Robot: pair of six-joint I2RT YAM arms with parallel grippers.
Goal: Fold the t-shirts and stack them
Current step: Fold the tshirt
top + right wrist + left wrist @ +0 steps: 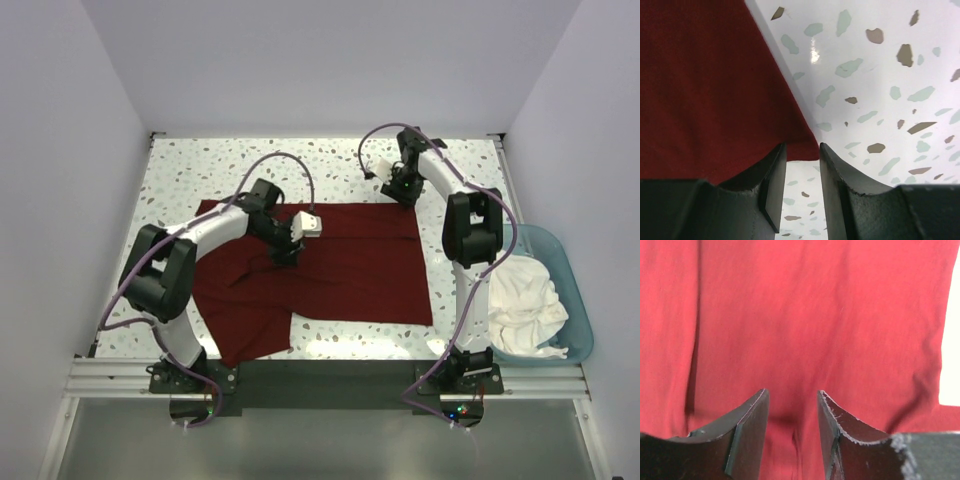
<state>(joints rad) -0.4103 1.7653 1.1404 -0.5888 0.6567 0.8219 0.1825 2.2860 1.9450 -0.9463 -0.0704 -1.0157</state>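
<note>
speckled table (200, 165), left arm (205, 232) bowed over t-shirt (360, 260)

Overhead camera; wrist cameras close above maroon shirt (350, 270)

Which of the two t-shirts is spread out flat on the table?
The dark red t-shirt, lying open mid-table; the white t-shirt sits crumpled in the blue tub at the right.

One t-shirt (350, 265) lies on the table (200, 165), the other t-shirt (525, 295) in the tub (548, 240) to its right.
</note>
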